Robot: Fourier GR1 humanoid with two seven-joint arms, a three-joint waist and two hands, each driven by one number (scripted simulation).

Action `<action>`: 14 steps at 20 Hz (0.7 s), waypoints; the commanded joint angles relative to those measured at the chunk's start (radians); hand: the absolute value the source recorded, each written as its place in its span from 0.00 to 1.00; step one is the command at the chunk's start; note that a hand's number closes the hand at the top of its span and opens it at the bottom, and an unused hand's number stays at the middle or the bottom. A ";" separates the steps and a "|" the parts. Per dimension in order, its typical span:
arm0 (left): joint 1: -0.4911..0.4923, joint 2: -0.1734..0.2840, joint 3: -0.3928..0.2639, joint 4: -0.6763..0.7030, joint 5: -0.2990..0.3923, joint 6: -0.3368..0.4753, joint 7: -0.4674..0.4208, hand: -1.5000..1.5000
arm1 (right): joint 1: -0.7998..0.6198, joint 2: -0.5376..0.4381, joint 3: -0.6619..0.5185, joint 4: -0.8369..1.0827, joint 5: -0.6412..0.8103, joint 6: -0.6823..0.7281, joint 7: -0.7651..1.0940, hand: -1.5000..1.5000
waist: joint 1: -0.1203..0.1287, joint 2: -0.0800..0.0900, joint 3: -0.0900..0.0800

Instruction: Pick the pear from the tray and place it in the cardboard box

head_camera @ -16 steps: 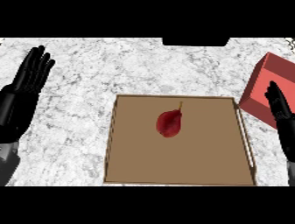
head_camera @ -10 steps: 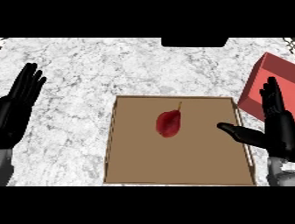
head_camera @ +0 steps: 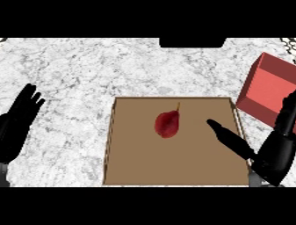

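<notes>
**Pear on the tray, right hand spread open beside it**

The pear (head_camera: 167, 124) lies on the brown tray (head_camera: 137, 167), a little above the tray's middle. It is dark red, with a thin stem pointing up toward the tray's far edge. Nothing touches it.

The tray is a flat rectangle with a narrow raised rim, sitting on the white-and-grey marbled counter (head_camera: 111, 70).

The right hand (head_camera: 276, 151) comes in from the lower right corner. Its fingers are straight and held up, their tips showing against the red box, while the thumb stretches out to the left over the right part of the tray, its tip pointing toward the pear but apart from it. The hand holds nothing.

The box (head_camera: 279, 94) stands on the counter just beyond the tray's right rim, near the view's right edge. It looks red rather than cardboard brown, with a darker side face turned toward the tray.

The left hand (head_camera: 11, 132) rests at the left edge of the view, well apart from the tray, fingers straight and up, open and holding nothing.
</notes>
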 commanded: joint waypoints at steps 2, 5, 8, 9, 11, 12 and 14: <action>0.000 0.018 0.016 -0.014 0.026 -0.016 0.048 0.50 | 0.063 0.036 0.141 -0.057 0.294 0.075 0.231 0.00 | -0.007 0.000 -0.003; -0.003 0.010 0.010 -0.016 0.004 0.013 0.045 0.50 | 0.118 -0.026 0.134 0.024 0.353 0.238 0.359 0.00 | -0.011 0.005 -0.006; 0.006 -0.005 -0.004 -0.033 0.003 0.009 0.033 0.50 | 0.088 -0.020 0.148 0.042 0.445 0.368 0.520 0.00 | 0.013 0.006 -0.009; -0.009 0.009 0.011 -0.019 0.009 0.003 0.042 0.50 | 0.073 -0.041 0.142 0.033 0.454 0.443 0.578 0.00 | 0.009 0.009 -0.009; -0.014 0.002 -0.004 -0.013 0.006 0.000 0.052 0.50 | 0.019 -0.030 0.155 0.015 0.491 0.557 0.695 0.00 | 0.015 0.011 -0.009; -0.027 0.008 0.008 -0.025 0.018 0.002 0.066 0.50 | 0.001 -0.005 0.177 0.015 0.525 0.602 0.761 0.00 | 0.021 0.008 -0.007; -0.003 -0.006 -0.019 -0.058 0.005 0.005 0.061 0.50 | -0.054 0.016 0.176 0.001 0.531 0.732 0.894 0.00 | 0.038 0.004 -0.004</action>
